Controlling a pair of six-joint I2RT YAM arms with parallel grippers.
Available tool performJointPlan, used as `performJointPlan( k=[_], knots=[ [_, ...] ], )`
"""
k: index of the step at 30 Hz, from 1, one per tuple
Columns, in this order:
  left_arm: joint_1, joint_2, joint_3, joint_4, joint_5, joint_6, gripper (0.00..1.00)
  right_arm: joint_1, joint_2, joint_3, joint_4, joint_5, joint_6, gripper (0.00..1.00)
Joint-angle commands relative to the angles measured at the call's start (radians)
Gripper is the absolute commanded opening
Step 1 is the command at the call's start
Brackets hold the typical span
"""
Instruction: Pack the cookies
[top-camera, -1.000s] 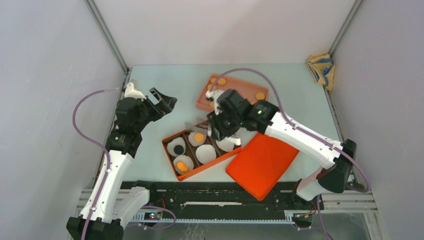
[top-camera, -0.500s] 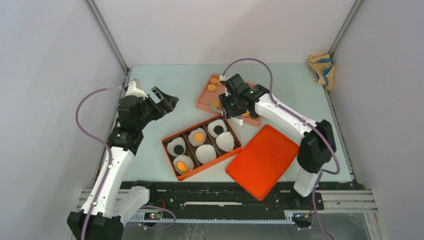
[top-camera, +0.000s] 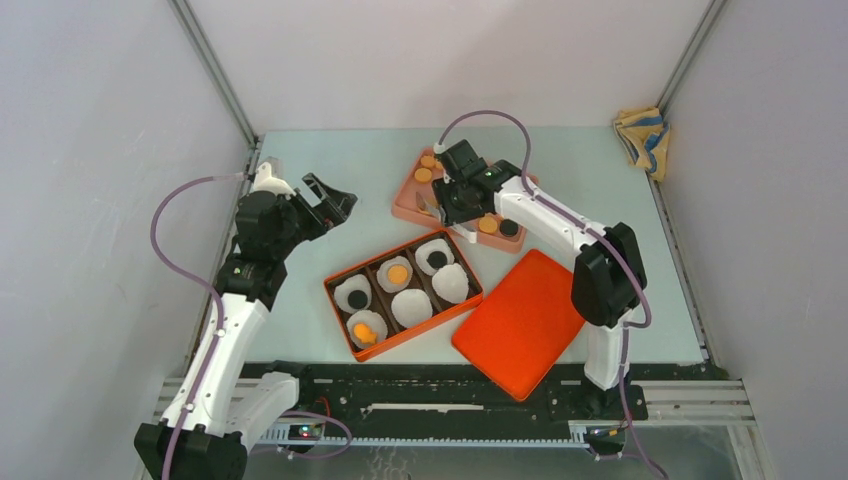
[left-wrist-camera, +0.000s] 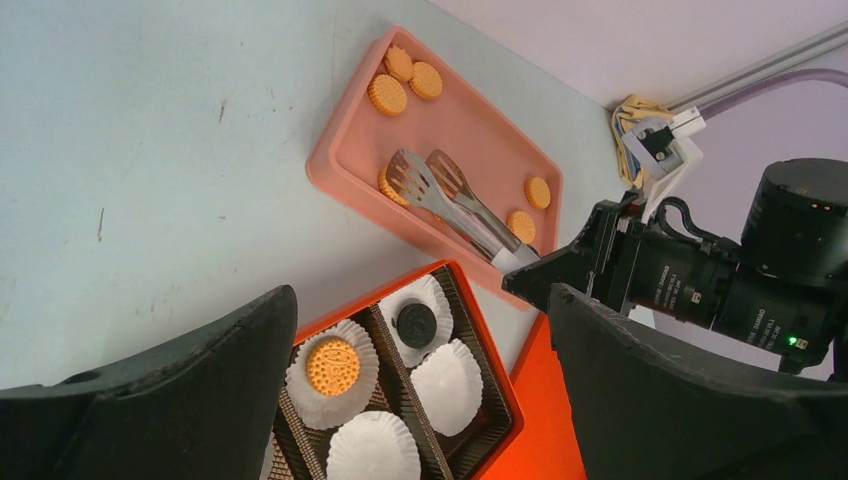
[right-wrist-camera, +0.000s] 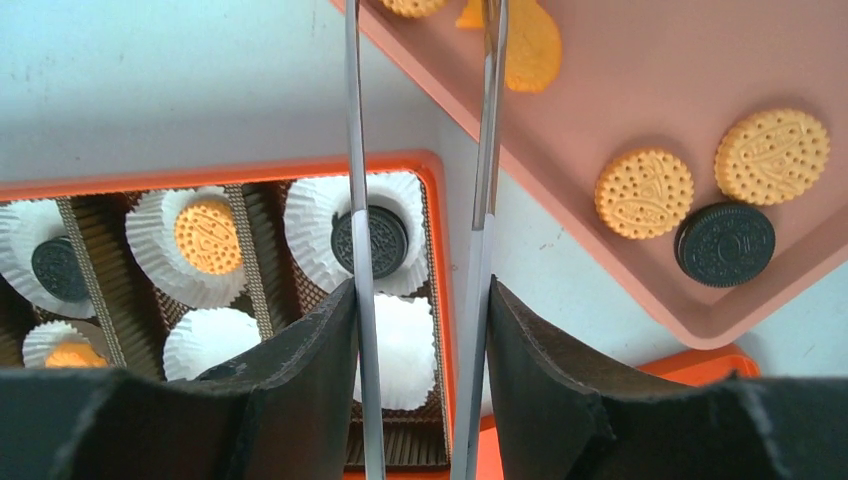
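With right fingers (right-wrist-camera: 300, 400), pinched the tongs (right-wrist-camera: 355, 200) by their handles, tips over the pink tray (right-wrist-camera: 620, 60) of loose cookies (right-wrist-camera: 643, 192). Held left fingers (left-wrist-camera: 180, 400) spread wide, grasping nothing. Saw more cookies in paper cups (right-wrist-camera: 150, 250) inside the orange box (right-wrist-camera: 200, 176)

The tongs (left-wrist-camera: 447, 200) overlap a cookie (left-wrist-camera: 383, 186) in the pink tray (left-wrist-camera: 470, 125).

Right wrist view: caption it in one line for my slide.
Right gripper holds metal tongs reaching over cookies on the pink tray, beside the orange box with four cups filled.
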Motion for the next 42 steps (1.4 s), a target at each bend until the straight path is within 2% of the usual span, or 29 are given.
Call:
performJointPlan(
  k=[1,4,11,16,24,33,34,37,42],
  knots=[
    [0.009,-0.012,0.045,0.042,-0.001,0.021,1.00,0.010,0.026,0.095,-0.009,0.012,0.005,0.54],
    [0.011,-0.019,0.035,0.044,0.005,0.020,1.00,0.033,0.066,0.141,-0.053,0.039,-0.001,0.54],
    [0.012,-0.025,0.013,0.058,0.025,0.011,1.00,0.091,0.165,0.252,-0.199,0.208,-0.010,0.52],
    [0.014,-0.023,0.011,0.068,0.038,0.003,1.00,0.097,0.174,0.292,-0.233,0.239,-0.012,0.33],
    [0.015,-0.026,0.012,0.067,0.038,0.002,1.00,0.077,0.092,0.277,-0.218,0.197,0.002,0.23],
    [0.017,-0.023,0.039,0.059,0.032,0.009,1.00,0.029,-0.030,0.239,-0.177,0.164,-0.004,0.21],
    [0.017,-0.023,0.042,0.058,0.032,0.009,1.00,0.031,-0.070,0.216,-0.161,0.133,-0.013,0.22],
    [0.017,-0.016,0.044,0.059,0.032,0.006,1.00,0.031,-0.058,0.218,-0.195,0.119,-0.014,0.31],
    [0.017,-0.013,0.046,0.059,0.041,0.005,1.00,0.031,-0.049,0.137,-0.203,0.157,0.012,0.34]
  ],
)
